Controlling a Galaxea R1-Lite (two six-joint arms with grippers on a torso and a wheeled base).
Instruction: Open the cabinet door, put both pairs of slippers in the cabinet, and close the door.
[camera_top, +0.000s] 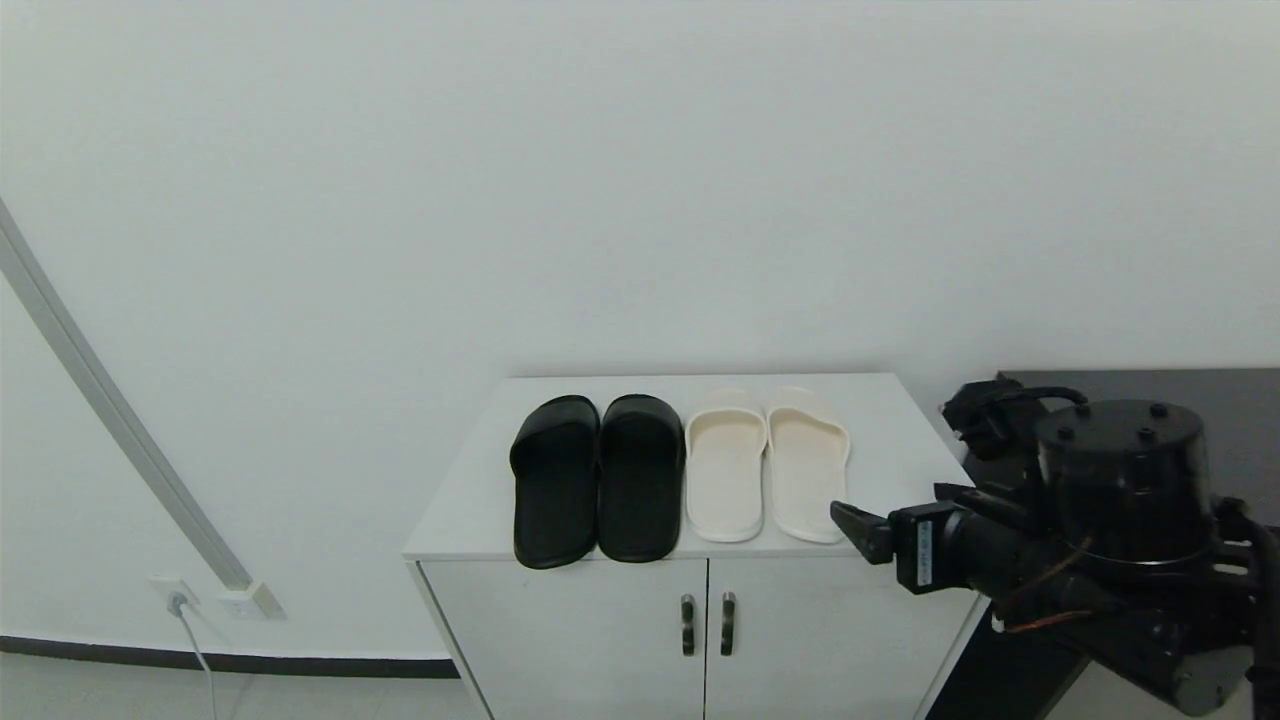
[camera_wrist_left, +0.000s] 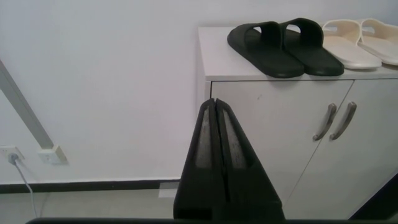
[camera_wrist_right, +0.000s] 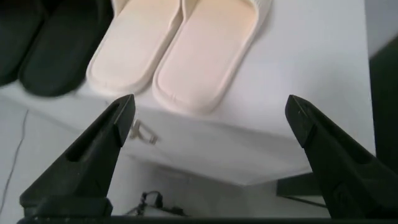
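- The white cabinet (camera_top: 470, 500) stood in the lower middle of the head view, both doors shut, with two slim upright handles (camera_top: 688, 624) side by side at the centre seam
- On its top lay the black slippers (camera_top: 600, 485) left of centre and the cream slippers (camera_top: 765, 470) just right of them, the pairs touching, heels at the front edge
- The right gripper (camera_top: 860, 530) hung at the lower right of the frame, just beside the cabinet's front right corner and near the cream heels; its wrist view showed the claw (camera_wrist_right: 210, 104) spread wide and holding nothing
- The left gripper (camera_wrist_left: 214, 106) had its fingers pressed flat together, empty, back in front of the cabinet's left side
- The slippers looked like moulded foam, so probably light, a little springy and matte rather than slick; the arched strap seemed the best hold, or the two touching inner edges pinched together to lift a pair at once
- The door would likely swing lightly on its hinges; a handle was the place to grip, though the handles sat close together and left little room for a finger between them
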